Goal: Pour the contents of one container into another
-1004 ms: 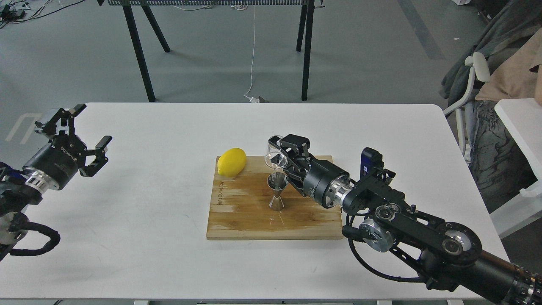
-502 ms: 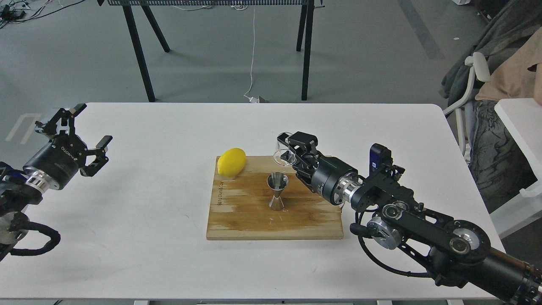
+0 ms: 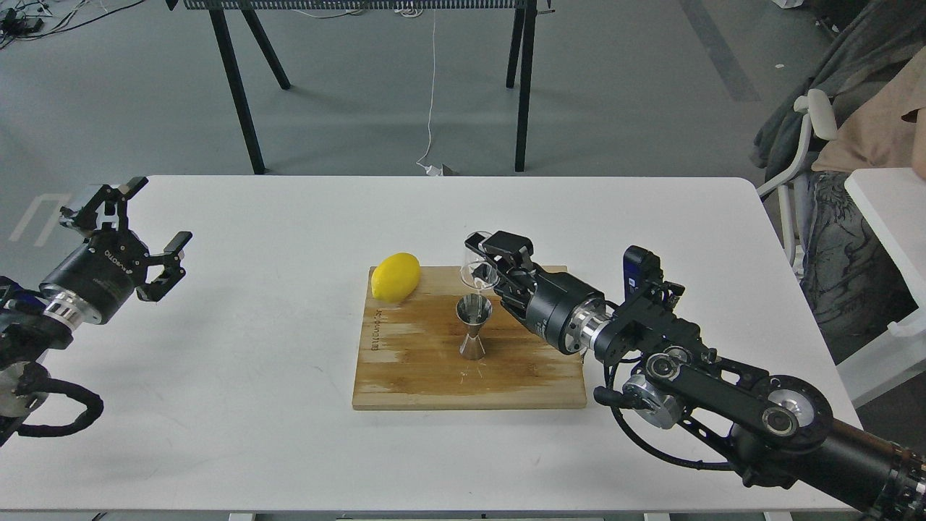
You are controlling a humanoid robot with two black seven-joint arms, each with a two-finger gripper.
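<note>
Glass cup (image 3: 479, 266), clamped in right gripper (image 3: 486, 262), was tipped over the jigger (image 3: 474, 327) 1 s ago, then swung up & right, away from it. Now it's back left a bit, nearly upright, just above & behind jigger's rim.

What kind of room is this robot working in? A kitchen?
Probably a lab or workshop, not a kitchen: a bare grey floor with loose cables, a plain white table, and a chair draped with clothes. Only the wooden cutting board and lemon suggest cooking.

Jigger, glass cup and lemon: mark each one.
jigger (image 3: 474, 327): head view, narrow waist.
glass cup (image 3: 477, 266): head view, clear side wall.
lemon (image 3: 396, 276): head view, middle of peel.
</note>
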